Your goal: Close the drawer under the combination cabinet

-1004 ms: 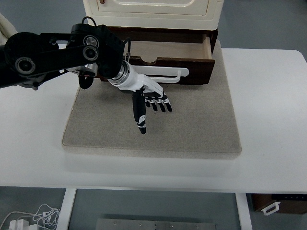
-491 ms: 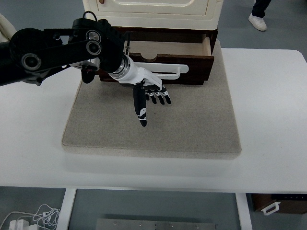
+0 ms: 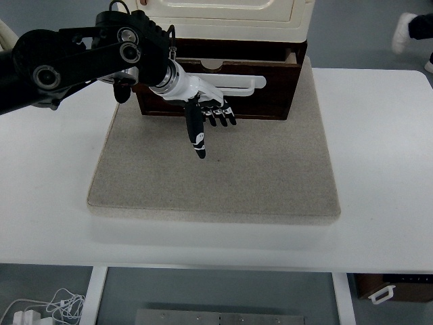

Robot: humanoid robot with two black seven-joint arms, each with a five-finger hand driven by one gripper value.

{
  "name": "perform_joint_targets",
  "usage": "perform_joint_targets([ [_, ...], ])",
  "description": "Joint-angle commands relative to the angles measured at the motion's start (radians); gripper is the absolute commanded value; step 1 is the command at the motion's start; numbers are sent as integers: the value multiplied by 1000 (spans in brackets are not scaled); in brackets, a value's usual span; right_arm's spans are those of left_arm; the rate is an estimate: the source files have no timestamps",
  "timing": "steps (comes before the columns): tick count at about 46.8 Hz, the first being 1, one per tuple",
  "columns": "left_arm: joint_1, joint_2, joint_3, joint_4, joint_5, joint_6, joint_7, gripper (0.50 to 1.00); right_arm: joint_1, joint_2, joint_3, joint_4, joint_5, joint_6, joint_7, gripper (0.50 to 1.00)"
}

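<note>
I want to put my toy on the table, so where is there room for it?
The grey mat is bare in front of the drawer, from its middle down to the near edge. The white table is also bare on both sides of the mat. It is crowded at the back, where the left hand is against the drawer under the cabinet.

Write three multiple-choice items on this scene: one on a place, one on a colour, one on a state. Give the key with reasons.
1. The left hand is
A. against the drawer front
B. at the table's near edge
C. on top of the cabinet

2. The drawer handle is
A. red
B. white
C. black

3. The drawer is
A. pulled right out
C. removed
B. nearly shut

Key: 1 A, the palm lies by the handle; 2 B, a pale bar on dark wood; 3 B, only part of its inside shows under the cabinet.
</note>
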Motion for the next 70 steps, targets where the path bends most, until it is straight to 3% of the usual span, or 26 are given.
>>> perform_joint_targets([
  [1,1,-1,-1,12,3,-1,0,996,0,0,0,1,0,1,0,952],
  [31,10,-26,-15,147,9,6,-11,996,0,0,0,0,0,-1,0,952],
  [70,15,-32,-50,177,25,7,-31,996,0,0,0,1,0,-1,0,952],
])
